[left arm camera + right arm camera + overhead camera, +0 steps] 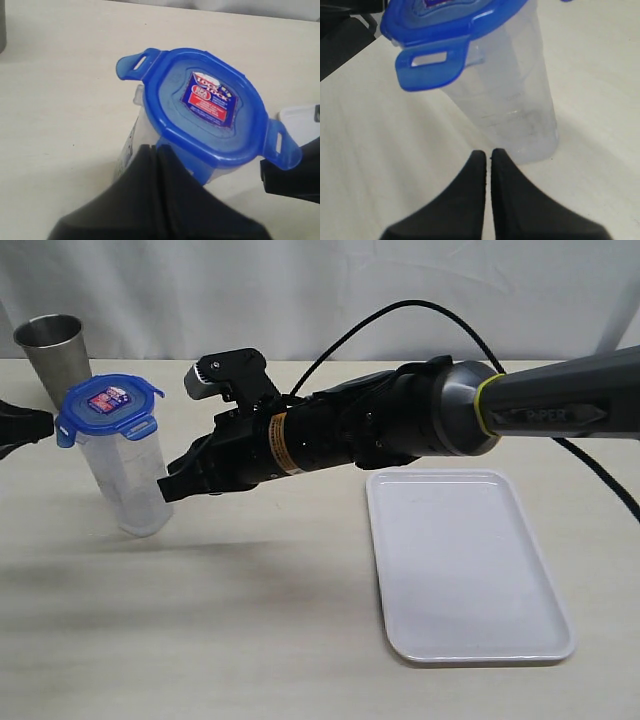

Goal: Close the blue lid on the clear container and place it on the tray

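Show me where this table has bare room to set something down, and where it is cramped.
The tray is bare all over. So is the table in front of the clear container, left of the tray. The far left is crowded: the steel cup, the container under the blue lid, the left hand and the right hand sit close together.

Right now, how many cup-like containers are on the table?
2. The steel cup stands at the far left; the clear container, with the blue lid on top, stands just in front of it. The right arm hides some table.
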You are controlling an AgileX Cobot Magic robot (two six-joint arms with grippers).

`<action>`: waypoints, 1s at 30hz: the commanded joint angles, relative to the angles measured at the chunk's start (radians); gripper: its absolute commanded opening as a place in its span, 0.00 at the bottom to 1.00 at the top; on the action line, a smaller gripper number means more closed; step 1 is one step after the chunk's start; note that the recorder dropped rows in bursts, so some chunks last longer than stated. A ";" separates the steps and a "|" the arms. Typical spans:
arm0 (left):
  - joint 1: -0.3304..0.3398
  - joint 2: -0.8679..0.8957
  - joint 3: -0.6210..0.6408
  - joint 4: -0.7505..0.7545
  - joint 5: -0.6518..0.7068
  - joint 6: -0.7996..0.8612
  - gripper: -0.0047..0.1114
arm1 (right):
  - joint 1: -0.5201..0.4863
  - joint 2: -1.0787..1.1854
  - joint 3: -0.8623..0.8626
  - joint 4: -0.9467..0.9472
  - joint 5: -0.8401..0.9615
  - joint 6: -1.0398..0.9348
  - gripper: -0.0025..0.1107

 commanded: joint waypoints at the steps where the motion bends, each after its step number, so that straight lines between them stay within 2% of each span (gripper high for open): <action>1: -0.041 -0.003 0.018 -0.080 -0.070 0.076 0.04 | 0.002 -0.004 0.005 0.002 0.009 0.000 0.06; 18: -0.050 -0.009 0.049 -0.072 -0.036 0.076 0.04 | 0.002 -0.004 0.005 0.002 0.009 0.004 0.06; 24: -0.050 -0.033 0.049 -0.107 -0.154 0.093 0.04 | 0.002 -0.004 0.005 -0.004 0.009 0.004 0.06; 30: -0.050 -0.033 0.047 -0.170 -0.156 0.205 0.04 | 0.002 -0.004 0.005 -0.004 0.012 0.004 0.06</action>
